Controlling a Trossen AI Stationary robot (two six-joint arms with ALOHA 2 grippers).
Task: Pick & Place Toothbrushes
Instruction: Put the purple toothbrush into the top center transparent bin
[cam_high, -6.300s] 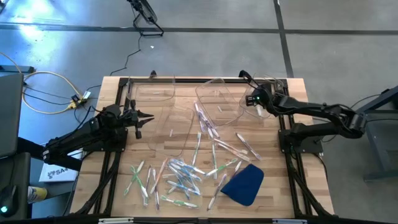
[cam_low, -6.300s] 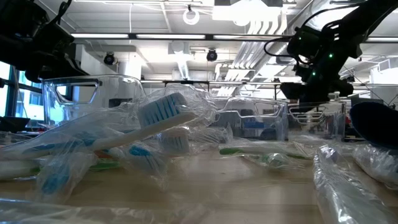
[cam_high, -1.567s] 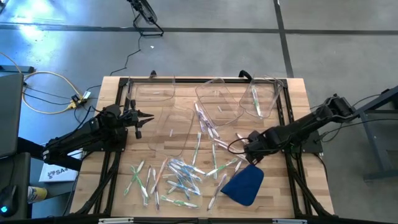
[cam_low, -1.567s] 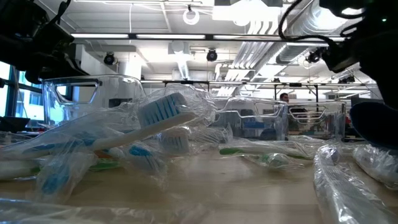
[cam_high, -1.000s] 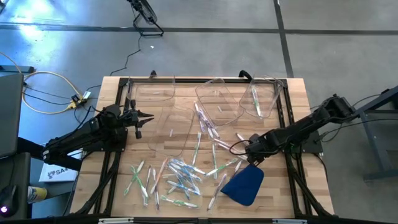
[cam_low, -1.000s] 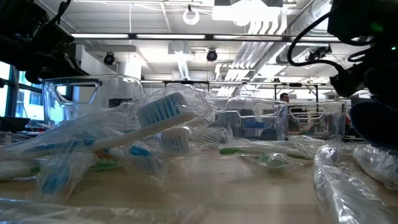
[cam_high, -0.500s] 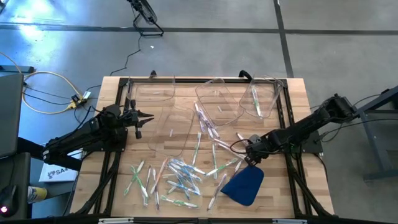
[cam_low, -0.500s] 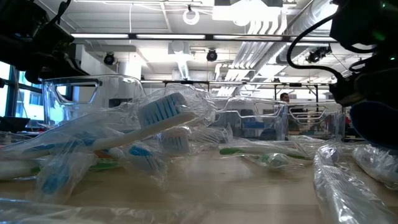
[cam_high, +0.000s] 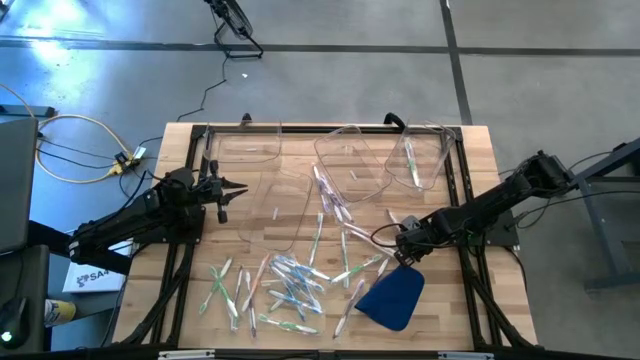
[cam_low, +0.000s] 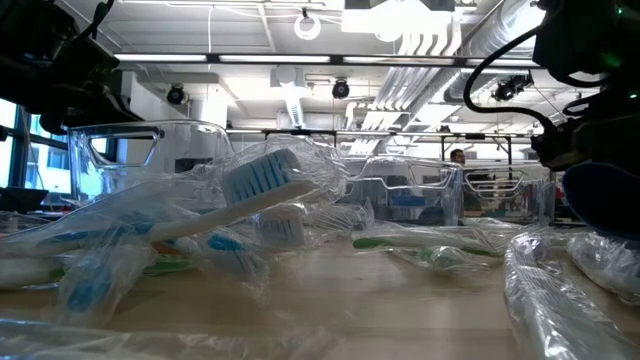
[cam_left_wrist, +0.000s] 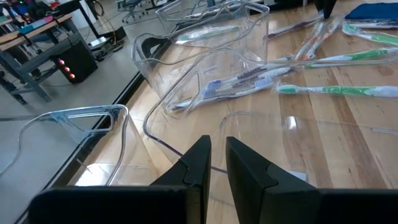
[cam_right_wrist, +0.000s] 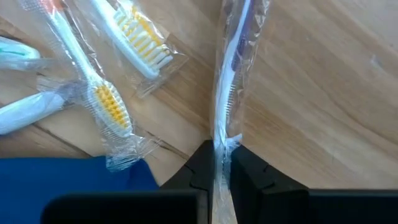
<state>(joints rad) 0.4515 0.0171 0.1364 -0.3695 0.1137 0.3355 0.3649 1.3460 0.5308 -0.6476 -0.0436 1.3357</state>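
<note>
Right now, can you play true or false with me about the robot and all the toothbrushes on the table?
1. The right gripper is pinching a wrapped toothbrush. True.
2. The blue cloth lies inside a clear bin. False: it lies on the bare wooden table, next to the right gripper.
3. The left gripper is picking up a toothbrush too. False: it holds nothing and waits at the table's left side.
4. Two yellow-bristled toothbrushes lie near the right gripper. True.
5. All the toothbrushes are already in the bins. False: many still lie loose on the table.
</note>
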